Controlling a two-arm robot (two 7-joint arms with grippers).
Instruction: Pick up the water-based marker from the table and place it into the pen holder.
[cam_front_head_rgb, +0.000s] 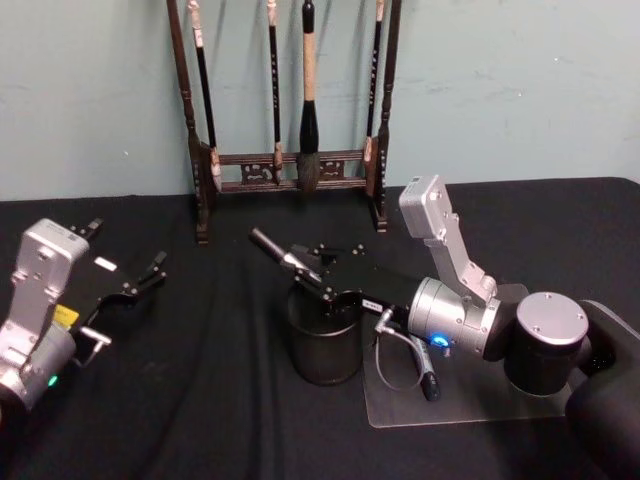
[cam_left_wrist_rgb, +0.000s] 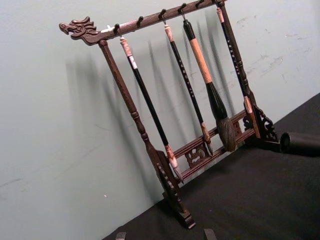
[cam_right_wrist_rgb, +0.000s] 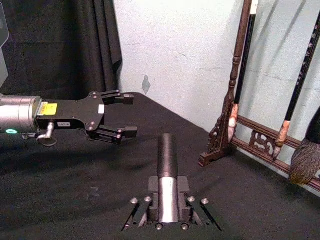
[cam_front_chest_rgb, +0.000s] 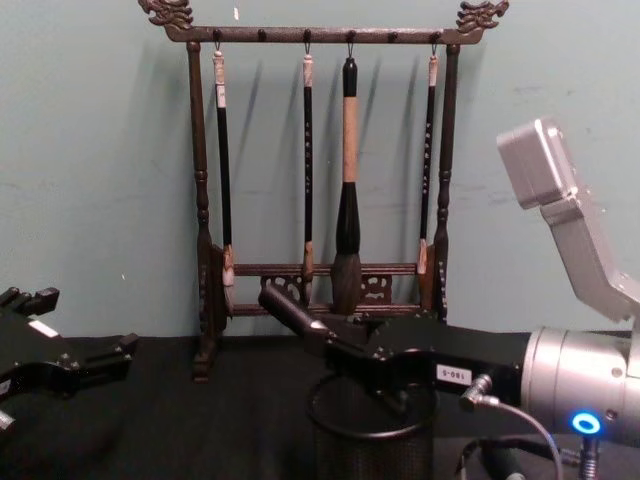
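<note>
My right gripper (cam_front_head_rgb: 312, 272) is shut on the water-based marker (cam_front_head_rgb: 272, 248), a dark cylinder with a silver section. The marker lies nearly level and juts out past the fingers toward the left. It hangs just above the rim of the pen holder (cam_front_head_rgb: 323, 350), a round black mesh cup on the black table (cam_front_head_rgb: 200, 410). From the chest view the marker (cam_front_chest_rgb: 290, 312) sits above the pen holder (cam_front_chest_rgb: 370, 445), gripped by the right gripper (cam_front_chest_rgb: 350, 348). The right wrist view looks along the marker (cam_right_wrist_rgb: 167, 160). My left gripper (cam_front_head_rgb: 125, 252) stands open and empty at the far left, also seen as the left gripper (cam_right_wrist_rgb: 124, 115).
A tall dark wooden brush rack (cam_front_head_rgb: 290, 170) with several hanging brushes stands behind the holder against the wall. A clear plate (cam_front_head_rgb: 400, 412) lies under the right arm, with a looped cable (cam_front_head_rgb: 400, 360) over it. The brush rack (cam_left_wrist_rgb: 170, 150) looms close in the left wrist view.
</note>
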